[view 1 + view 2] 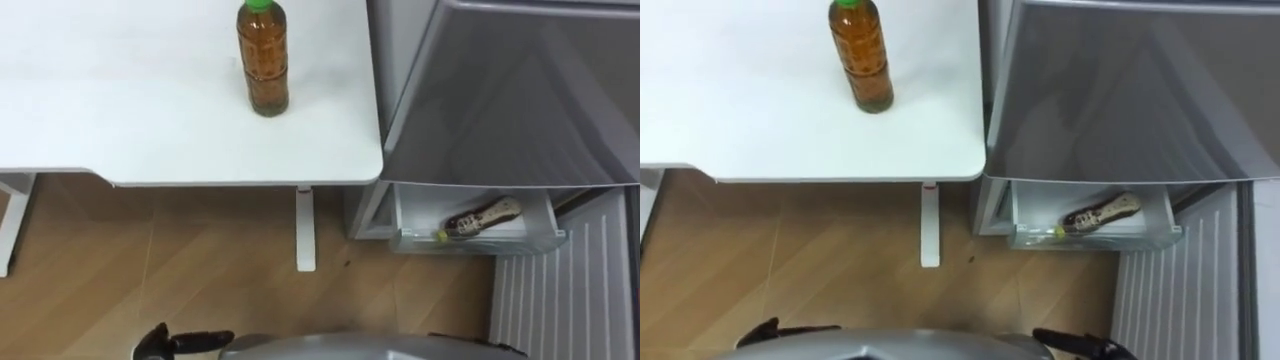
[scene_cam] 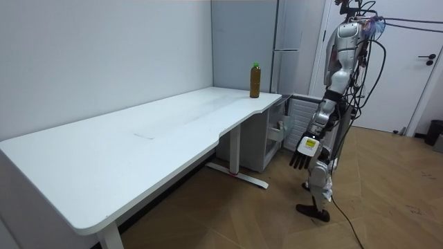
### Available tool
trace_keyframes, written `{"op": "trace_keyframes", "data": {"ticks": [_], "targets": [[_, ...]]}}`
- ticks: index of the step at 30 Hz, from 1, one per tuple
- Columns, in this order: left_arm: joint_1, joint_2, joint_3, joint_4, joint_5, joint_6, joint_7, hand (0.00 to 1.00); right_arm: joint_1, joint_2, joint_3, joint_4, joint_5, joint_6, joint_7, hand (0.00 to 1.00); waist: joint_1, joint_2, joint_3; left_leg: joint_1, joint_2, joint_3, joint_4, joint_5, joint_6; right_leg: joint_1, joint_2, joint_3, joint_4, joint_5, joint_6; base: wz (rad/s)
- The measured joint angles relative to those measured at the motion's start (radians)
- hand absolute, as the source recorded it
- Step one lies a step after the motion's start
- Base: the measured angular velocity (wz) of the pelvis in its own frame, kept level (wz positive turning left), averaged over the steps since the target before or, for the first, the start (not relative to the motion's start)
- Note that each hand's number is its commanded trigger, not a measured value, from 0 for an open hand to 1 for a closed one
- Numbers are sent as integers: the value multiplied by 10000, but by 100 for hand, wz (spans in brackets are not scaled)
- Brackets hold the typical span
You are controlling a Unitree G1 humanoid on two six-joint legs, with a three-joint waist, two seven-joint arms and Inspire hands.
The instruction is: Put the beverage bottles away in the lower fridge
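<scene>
My left hand (image 2: 303, 153) hangs empty, fingers apart; right hand (image 1: 1085, 346), lower edge: fingers open. Bottle (image 1: 263, 60) upright on desk (image 1: 120, 110); second bottle (image 1: 483, 217) lying in fridge drawer (image 1: 520, 240).

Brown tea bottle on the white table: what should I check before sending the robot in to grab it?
1. Brown tea bottle with a green cap upright on the white table: ok.
2. White lower fridge drawer open: ok.
3. Free space in the drawer beside the dark bottle lying in it: ok.
4. Left hand empty, fingers relaxed: ok.
5. Right hand free: ok.
6. Tea bottle within reach: probably not ok, as the robot stands back from the table.
</scene>
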Motion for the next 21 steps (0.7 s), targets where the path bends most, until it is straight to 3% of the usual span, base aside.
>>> {"op": "trace_keyframes", "data": {"ticks": [7, 11, 17, 21], "targets": [[-73, -67, 913, -44, -2142, 25, 655, 0, 165, -4, -350, 4, -80, 81, -193, 0, 31, 39, -21, 153, 48, 40, -17, -29, -32, 94, 37, 24, 31, -8, -15, -3], [-79, -132, 1885, -436, -3376, 45, 1317, 0, 162, 25, -574, -5, -647, 87, -233, 0, 26, 55, -9, 306, 77, 37, -8, -90, -56, 237, 78, 109, 43, -18, -33, 0], [-587, -90, 2061, -1427, -3587, -328, 2623, 0, 114, 24, -515, -49, -927, 45, -363, 0, 73, 117, -12, 293, 98, 64, 97, -119, -69, 187, 101, 187, 163, -29, -51, -1], [-591, -103, 2055, -2539, -3595, -338, 3404, 0, 126, 24, -490, -15, -948, 5, -434, 0, 56, 135, -19, 288, 105, 65, 131, -122, -75, 167, 122, 241, 155, -28, -53, -3]]}}
